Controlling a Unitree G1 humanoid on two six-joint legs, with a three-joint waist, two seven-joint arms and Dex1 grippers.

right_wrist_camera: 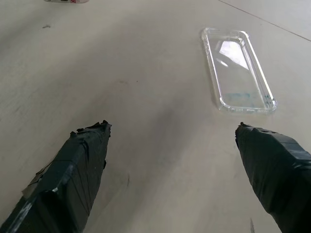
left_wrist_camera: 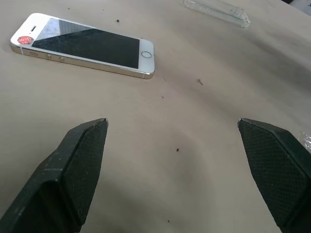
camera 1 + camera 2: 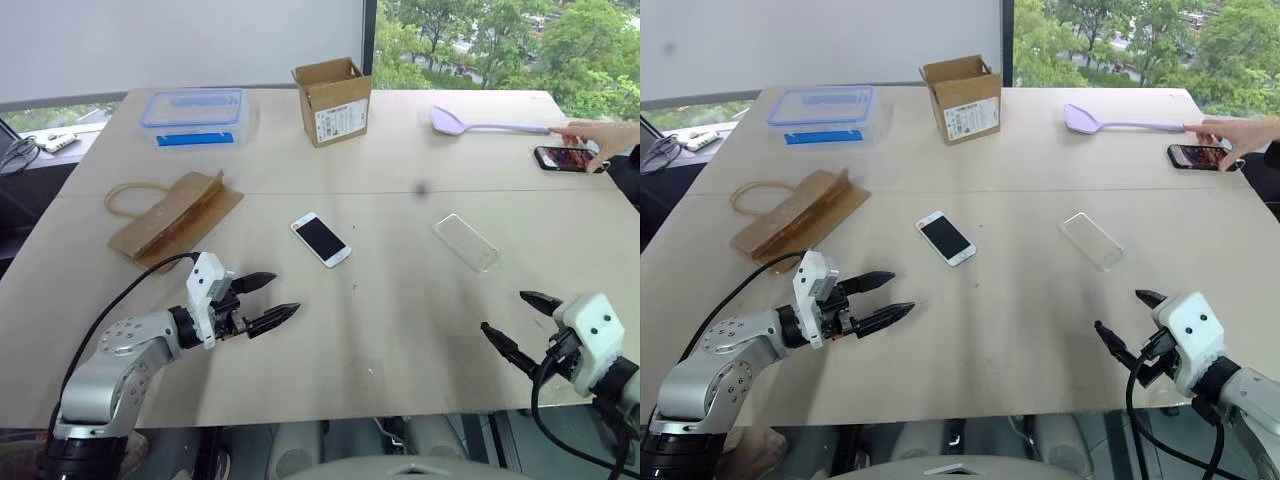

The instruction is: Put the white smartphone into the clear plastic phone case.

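The white smartphone (image 3: 321,239) lies screen up in the middle of the table, also close ahead in the left wrist view (image 2: 85,45). To its right lies the clear plastic phone case (image 3: 466,242), flat and hollow side up (image 1: 238,69). My left gripper (image 3: 272,298) hovers open near the table's front left, short of the phone, with nothing between its fingers. My right gripper (image 3: 508,322) stands open at the front right, nearer than the case, and is empty too.
A clear box with a blue lid (image 3: 193,116), an open cardboard box (image 3: 333,100) and a lilac spatula (image 3: 480,124) stand at the back. A brown paper bag (image 3: 170,212) lies at the left. A person's hand (image 3: 605,140) rests by a lit dark phone (image 3: 562,158) at the far right.
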